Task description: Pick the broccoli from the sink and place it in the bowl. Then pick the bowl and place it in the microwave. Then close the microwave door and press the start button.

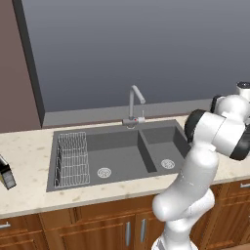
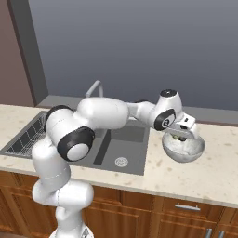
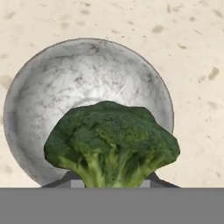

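Observation:
My gripper [image 2: 179, 135] hangs just over the bowl [image 2: 184, 149], a speckled grey-white bowl on the counter to the right of the sink [image 2: 130, 135]. It is shut on the broccoli [image 3: 111, 140], a dark green floret with pale stems. In the hand view the floret covers most of my gripper [image 3: 111, 181], and the bowl [image 3: 83, 83] lies open right beneath it. In the right base view the broccoli [image 2: 175, 136] is a small green spot at the bowl's rim. Both basins of the sink [image 1: 122, 146] hold nothing loose. The microwave and its door are out of view.
A wire rack [image 1: 72, 158] sits in the sink's left basin and a chrome faucet [image 1: 133, 102] stands behind it. A dark object [image 1: 6, 172] lies on the counter at the far left. Beige counter [image 2: 209, 172] surrounds the bowl; a grey wall rises behind.

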